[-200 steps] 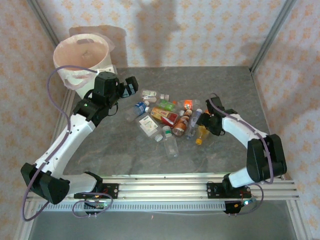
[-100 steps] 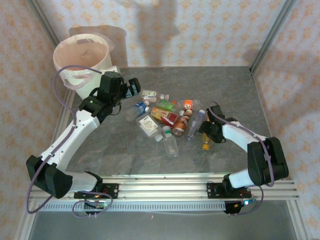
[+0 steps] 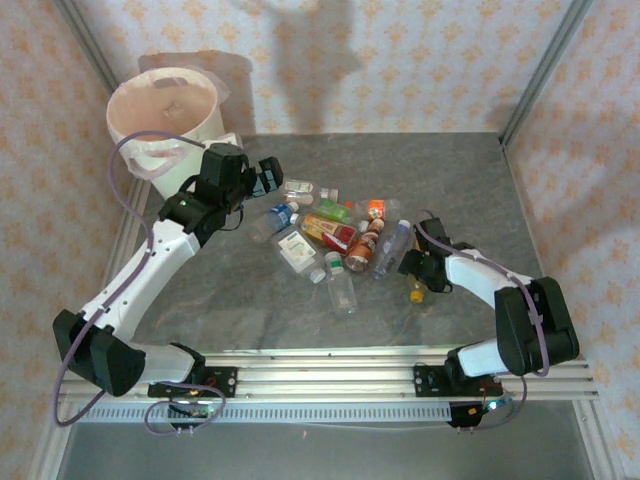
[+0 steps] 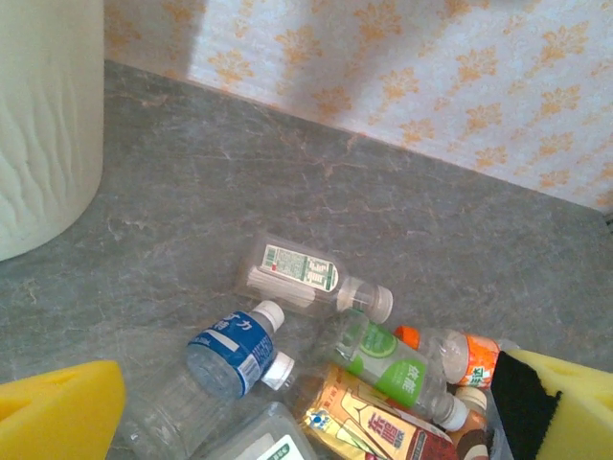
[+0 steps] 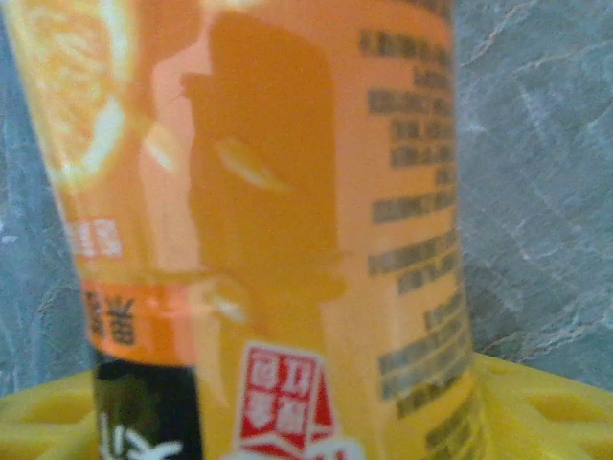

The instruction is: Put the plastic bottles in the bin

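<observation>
orange bottle (image 5: pixel 287 192) between right fingers (image 5: pixel 536 407), bin (image 3: pixel 112 110) far

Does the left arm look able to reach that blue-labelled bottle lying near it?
Probably yes. The left gripper hangs open over the blue-labelled bottle, which lies at the pile's edge on that arm's side, with bare table next to it and nothing resting on top.

We see a grey marbled table (image 3: pixel 450 180) stretching left to right, orange-patterned wallpaper (image 3: pixel 400 70) behind its far and side edges, and slanted metal posts (image 3: pixel 545 70) at the far corners.
</observation>
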{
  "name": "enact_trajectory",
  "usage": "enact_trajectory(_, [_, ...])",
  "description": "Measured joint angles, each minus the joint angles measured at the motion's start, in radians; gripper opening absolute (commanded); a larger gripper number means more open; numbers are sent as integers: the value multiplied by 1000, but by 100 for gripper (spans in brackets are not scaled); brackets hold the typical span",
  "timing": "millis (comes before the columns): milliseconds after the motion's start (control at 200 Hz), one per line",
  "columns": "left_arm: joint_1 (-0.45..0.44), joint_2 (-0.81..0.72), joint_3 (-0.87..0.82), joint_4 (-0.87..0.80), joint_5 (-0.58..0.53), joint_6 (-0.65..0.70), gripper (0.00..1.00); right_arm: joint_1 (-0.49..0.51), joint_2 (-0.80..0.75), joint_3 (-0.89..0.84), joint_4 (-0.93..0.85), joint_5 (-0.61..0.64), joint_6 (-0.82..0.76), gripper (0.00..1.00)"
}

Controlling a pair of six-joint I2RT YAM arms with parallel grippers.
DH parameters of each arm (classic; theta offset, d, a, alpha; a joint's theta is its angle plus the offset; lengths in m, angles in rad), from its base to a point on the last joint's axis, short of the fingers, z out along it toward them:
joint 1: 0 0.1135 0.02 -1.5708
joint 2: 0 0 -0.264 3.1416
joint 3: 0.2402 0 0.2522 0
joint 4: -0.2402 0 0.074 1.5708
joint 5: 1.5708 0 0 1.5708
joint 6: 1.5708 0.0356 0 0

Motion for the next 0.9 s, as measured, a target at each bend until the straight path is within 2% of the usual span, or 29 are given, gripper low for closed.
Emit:
enact_trajectory(95, [0,12,0,1,29,-2,100,1,-39,-2,-10,3,-11,60])
enact_trajectory(230, [0,26,0,7,87,-1,100,15,-178,-2,-12,13,-57,54])
enact_trajectory(340, [0,26,0,29,144,-1,100,26,-301,0,0,13,-105,53])
enact_trajectory(460, [0,26,-1,73,239,7,100,34,-367,20,7,-15,-156,51])
enact_trajectory(676, [-2,45,-1,190,483,16,100,87,-388,64,90,-178,-212,50])
enact_trajectory(901, [-46,79,0,229,623,53,100,154,-344,128,221,-365,-214,50])
